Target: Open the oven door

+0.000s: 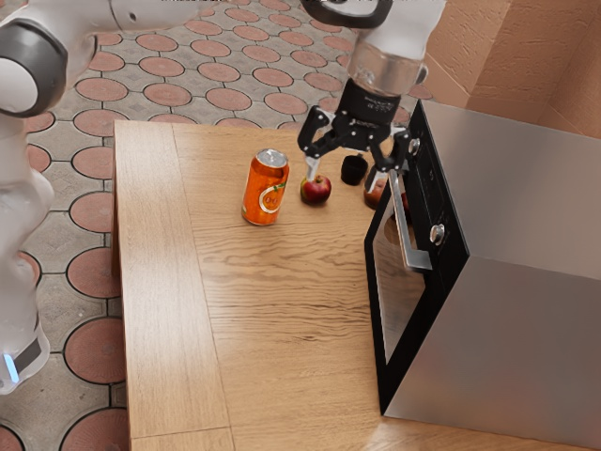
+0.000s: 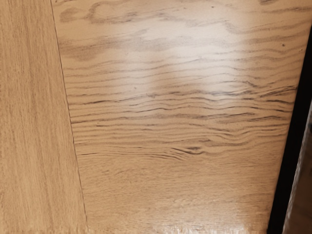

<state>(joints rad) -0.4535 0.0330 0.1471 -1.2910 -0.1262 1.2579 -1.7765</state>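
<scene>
My gripper (image 1: 344, 173) is open near the far end of the oven's front, its two fingers well apart. One finger is close to the far end of the silver handle (image 1: 406, 225); whether they touch I cannot tell. The oven door (image 1: 399, 282), dark glass in a black frame, looks shut against the grey oven (image 1: 507, 338). In the wrist view, the black edge of the oven front (image 2: 291, 141) runs beside the wooden table.
An orange can (image 1: 267, 188) stands on the table (image 1: 272, 319). A red apple (image 1: 316, 190) and a small dark object (image 1: 354, 169) are below the gripper. Another reddish fruit (image 1: 374, 195) sits by the oven front, partly hidden.
</scene>
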